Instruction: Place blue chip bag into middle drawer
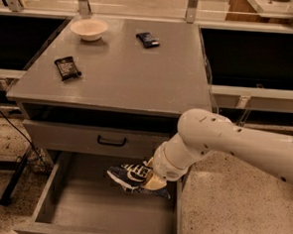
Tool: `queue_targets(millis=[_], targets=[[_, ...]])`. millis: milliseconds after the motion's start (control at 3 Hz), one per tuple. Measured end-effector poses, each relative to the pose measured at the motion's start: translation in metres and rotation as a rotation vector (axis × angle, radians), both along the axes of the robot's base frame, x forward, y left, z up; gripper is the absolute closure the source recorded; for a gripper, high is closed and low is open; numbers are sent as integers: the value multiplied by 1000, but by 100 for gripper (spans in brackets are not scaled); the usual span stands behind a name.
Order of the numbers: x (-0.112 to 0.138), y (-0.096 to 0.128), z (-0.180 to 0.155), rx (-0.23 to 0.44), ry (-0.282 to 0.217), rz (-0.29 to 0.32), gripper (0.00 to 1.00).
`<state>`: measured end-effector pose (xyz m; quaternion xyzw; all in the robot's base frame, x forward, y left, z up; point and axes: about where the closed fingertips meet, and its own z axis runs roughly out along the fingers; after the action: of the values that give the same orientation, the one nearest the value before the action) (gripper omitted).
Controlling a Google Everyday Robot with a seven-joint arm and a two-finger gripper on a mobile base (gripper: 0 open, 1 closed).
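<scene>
The blue chip bag point(132, 175), glossy navy with white patches, hangs over the right half of the open middle drawer point(76, 209), a gray metal box with a bare floor. My gripper point(150, 181) is at the end of the white arm, low inside the drawer opening near its right wall, and it is shut on the bag's right end. The bag sticks out to the left, a little above the drawer floor. One tan finger shows plainly in front of the bag.
Above the drawer is a shut drawer front with a black handle point(111, 141). On the cabinet top point(139, 74) lie a flat black packet point(67, 67), a small dark blue packet point(148, 39) and a white bowl point(88, 29). Speckled floor lies to the right.
</scene>
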<state>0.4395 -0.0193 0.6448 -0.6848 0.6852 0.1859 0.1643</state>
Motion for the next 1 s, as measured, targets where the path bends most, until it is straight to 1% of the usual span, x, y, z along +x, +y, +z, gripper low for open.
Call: queue_targets(millis=[333,667,1000], targets=[[6,10,-20,-84,-4,-23,100],[6,12,-23,-85,2,-15,100],[-6,41,-66,-90,25,32,100]])
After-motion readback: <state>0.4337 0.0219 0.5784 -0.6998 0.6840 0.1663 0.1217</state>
